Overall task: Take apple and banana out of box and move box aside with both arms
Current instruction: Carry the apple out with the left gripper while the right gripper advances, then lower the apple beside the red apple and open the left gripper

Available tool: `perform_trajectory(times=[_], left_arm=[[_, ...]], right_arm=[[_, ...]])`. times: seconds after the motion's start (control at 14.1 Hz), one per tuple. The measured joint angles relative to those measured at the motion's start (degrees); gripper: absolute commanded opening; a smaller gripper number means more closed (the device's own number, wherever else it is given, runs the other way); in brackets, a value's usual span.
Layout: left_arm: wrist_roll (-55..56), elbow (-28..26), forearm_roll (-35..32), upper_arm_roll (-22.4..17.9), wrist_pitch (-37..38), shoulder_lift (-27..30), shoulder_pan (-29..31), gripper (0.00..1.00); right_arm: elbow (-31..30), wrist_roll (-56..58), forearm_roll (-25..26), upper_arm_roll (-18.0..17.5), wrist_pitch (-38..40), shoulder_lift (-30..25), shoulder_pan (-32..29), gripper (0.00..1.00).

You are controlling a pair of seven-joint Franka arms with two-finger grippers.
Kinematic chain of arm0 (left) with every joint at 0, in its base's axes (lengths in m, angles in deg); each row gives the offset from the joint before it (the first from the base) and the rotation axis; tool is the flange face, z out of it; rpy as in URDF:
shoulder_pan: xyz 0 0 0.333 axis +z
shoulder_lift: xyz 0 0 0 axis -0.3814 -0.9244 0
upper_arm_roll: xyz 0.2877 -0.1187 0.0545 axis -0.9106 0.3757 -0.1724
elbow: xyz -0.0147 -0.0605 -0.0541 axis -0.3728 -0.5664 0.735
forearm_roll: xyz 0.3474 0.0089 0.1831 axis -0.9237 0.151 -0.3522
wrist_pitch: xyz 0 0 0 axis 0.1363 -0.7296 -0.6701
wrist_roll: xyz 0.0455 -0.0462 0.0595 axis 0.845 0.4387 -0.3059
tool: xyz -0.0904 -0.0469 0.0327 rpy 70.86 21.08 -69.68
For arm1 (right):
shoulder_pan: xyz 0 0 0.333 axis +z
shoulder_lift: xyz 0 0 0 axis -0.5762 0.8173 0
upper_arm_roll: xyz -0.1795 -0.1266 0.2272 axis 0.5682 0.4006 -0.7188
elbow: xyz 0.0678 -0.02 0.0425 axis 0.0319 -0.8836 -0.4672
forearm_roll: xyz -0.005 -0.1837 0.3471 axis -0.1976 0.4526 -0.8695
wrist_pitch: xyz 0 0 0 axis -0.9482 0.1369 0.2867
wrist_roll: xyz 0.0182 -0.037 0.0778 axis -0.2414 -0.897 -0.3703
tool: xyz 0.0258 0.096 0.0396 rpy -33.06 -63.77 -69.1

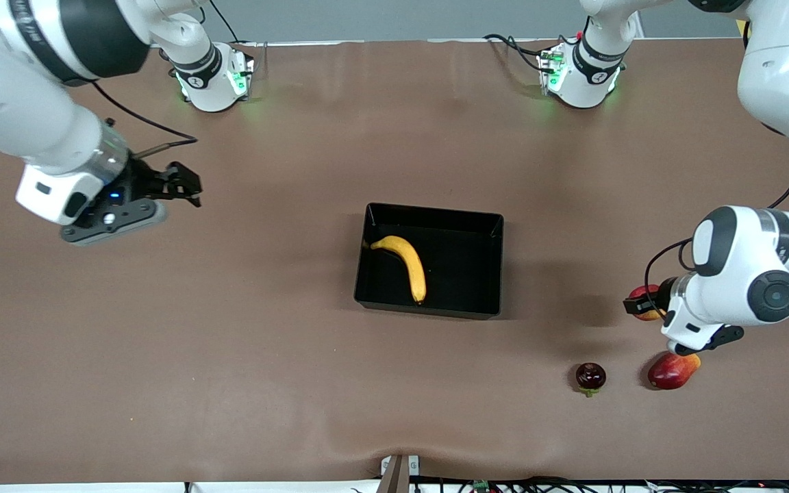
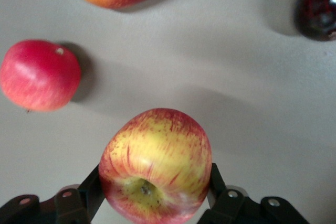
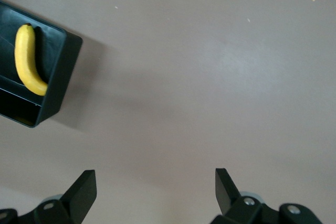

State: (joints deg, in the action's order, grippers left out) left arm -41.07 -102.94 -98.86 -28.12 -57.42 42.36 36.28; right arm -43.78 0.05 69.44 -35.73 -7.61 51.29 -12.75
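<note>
apple [image 2: 156, 163] sits clamped between the left gripper's [image 2: 156, 195] fingers [image 2: 90, 190].

A wide table [image 1: 230, 356] filled nearly the whole front view, covered by a smooth brown sheet with faint ripples and a small bulge at the edge nearest the camera. Even light fell from above, leaving soft shadows and pale sheen streaks on the part of the sheet farthest from the camera. A strip of grey wall [image 1: 381, 17] ran along the top. Black cables [image 1: 504, 42] trailed across the table's edge there. More wires and a small bracket [image 1: 398, 472] sat at the near edge.
</note>
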Motion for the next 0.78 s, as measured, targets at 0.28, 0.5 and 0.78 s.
perform_trajectory(times=[0.28, 0.5, 0.78], left_arm=[[0.0, -0.07, -4.8, 0.02, -4.97, -3.03, -0.4, 0.0], [-0.08, -0.06, -7.04, 0.0, -7.35, -4.72, -0.34, 0.0], [-3.36, -0.01, -7.82, -0.18, -8.46, -5.86, -0.11, 0.0]], right_arm=[[0.0, -2.7, -0.01, -0.01, -2.14, 1.62, 2.5, 1.0], [0.0, -3.14, -0.01, 0.01, -2.72, 1.95, 2.81, 1.0], [0.0, -3.16, -0.03, 0.03, -2.93, 2.23, 2.89, 1.0]])
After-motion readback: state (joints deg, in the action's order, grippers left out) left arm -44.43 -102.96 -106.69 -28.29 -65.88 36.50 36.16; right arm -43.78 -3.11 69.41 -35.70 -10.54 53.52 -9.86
